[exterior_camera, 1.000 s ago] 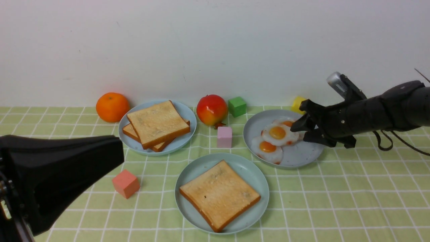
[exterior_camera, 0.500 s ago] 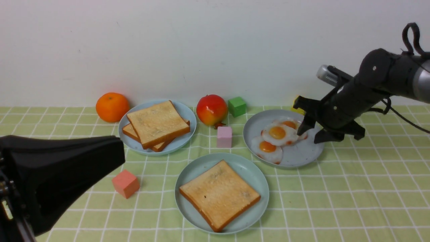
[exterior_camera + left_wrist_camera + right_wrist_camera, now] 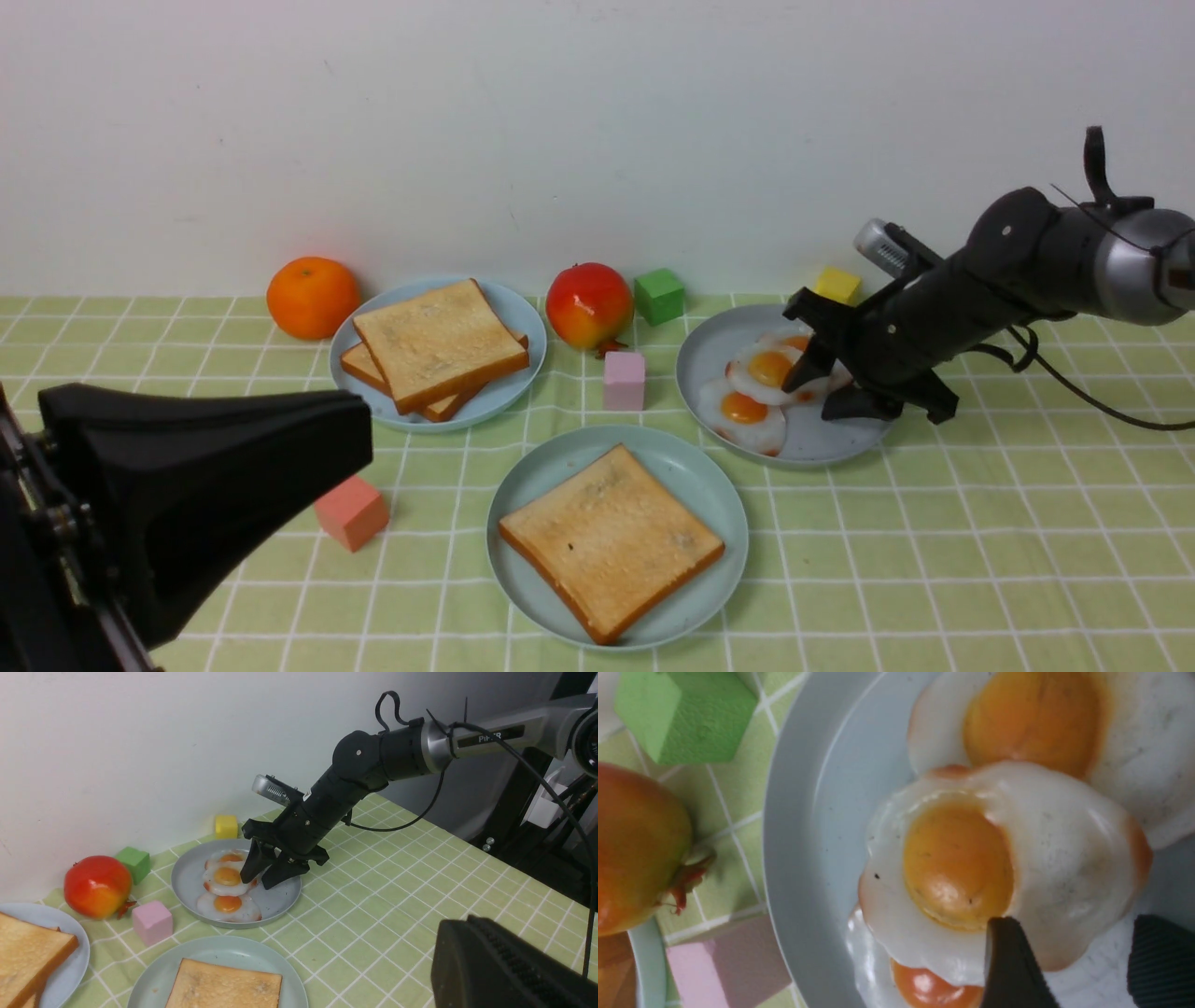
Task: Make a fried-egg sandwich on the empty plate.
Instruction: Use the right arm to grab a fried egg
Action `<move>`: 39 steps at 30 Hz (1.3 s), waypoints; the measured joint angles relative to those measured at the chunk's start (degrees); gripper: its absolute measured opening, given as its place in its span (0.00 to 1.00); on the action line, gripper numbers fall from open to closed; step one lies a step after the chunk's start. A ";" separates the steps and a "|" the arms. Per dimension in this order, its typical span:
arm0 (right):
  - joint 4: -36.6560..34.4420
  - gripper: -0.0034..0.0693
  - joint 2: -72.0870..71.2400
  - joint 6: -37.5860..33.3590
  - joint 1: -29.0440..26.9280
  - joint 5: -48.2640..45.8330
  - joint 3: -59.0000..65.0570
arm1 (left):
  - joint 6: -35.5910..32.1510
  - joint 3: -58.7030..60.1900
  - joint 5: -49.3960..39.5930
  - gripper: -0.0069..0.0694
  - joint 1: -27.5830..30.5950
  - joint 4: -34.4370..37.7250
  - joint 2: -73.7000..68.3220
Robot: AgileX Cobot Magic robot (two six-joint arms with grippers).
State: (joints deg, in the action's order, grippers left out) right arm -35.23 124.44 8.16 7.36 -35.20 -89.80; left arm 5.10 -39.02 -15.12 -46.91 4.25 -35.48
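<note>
right tool (image 3: 814, 397) moved in over fried eggs (image 3: 770, 369), jaws apart | left tool (image 3: 345, 443) closed | eggs 3, toasts (image 3: 611, 541) 3, plates (image 3: 714, 485) 3

pink cube (image 3: 624, 380) near egg plate (image 3: 700, 359), gap seemingly narrow

The front view looks forward from the robot's side, across the table (image 3: 980, 541) to the wall (image 3: 597, 140). The left wrist view, high at near left, faces rightward toward the greyish plate (image 3: 280, 898). The right wrist view hangs close over the fried egg (image 3: 957, 868) there; all three share that plate.
</note>
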 joint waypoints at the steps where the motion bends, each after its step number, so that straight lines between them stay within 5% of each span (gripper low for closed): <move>1: 0.00 0.55 0.00 0.00 0.00 0.08 0.00 | 0.00 0.00 0.00 0.07 0.00 0.00 0.00; 17: -3.96 0.55 1.84 -0.81 0.00 4.30 -0.63 | 0.00 0.00 0.00 0.07 0.00 0.00 0.00; 21: -3.85 0.50 1.88 -1.97 0.00 4.36 -0.63 | 0.00 0.00 0.00 0.07 0.00 0.00 0.00; 26: -2.48 0.31 1.95 -2.26 0.00 4.43 -0.63 | 0.00 0.00 0.00 0.07 0.00 0.19 0.00; 33: -3.20 0.31 1.83 -2.26 -0.33 4.26 -0.63 | 0.00 0.00 0.00 0.07 0.00 0.85 0.00; 39: -3.30 0.16 -3.24 -4.19 -0.50 0.94 -0.38 | 0.00 0.00 -0.78 0.07 0.00 0.96 0.00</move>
State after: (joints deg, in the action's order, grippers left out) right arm -38.53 121.20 3.97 6.86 -34.26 -90.18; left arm 5.10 -39.02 -15.91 -46.91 5.21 -35.48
